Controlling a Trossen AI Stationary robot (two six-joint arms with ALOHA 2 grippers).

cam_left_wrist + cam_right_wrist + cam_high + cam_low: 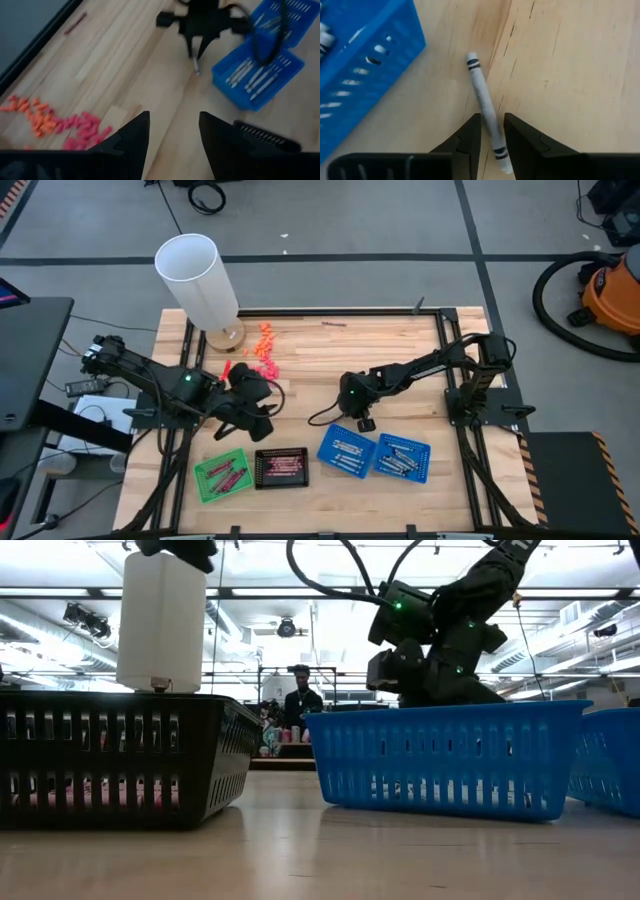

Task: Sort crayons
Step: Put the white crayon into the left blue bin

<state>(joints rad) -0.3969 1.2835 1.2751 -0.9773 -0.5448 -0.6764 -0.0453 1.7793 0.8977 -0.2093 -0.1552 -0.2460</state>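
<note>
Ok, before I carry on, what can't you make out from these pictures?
- Right gripper straddles a grey crayon; whether it lifts off the table is unclear in the right wrist view.
- Black basket contents: low view shows only bits of pink through its slatted wall.
- Green basket crayons: too small to count in the high view.
- Left gripper, open: finger bases cut off by the left wrist picture's edge.
- Person behind: too small.

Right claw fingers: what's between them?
A pale grey crayon lying on the wooden table, between the right claw fingers, beside the blue basket; right wrist view shows it.
</note>
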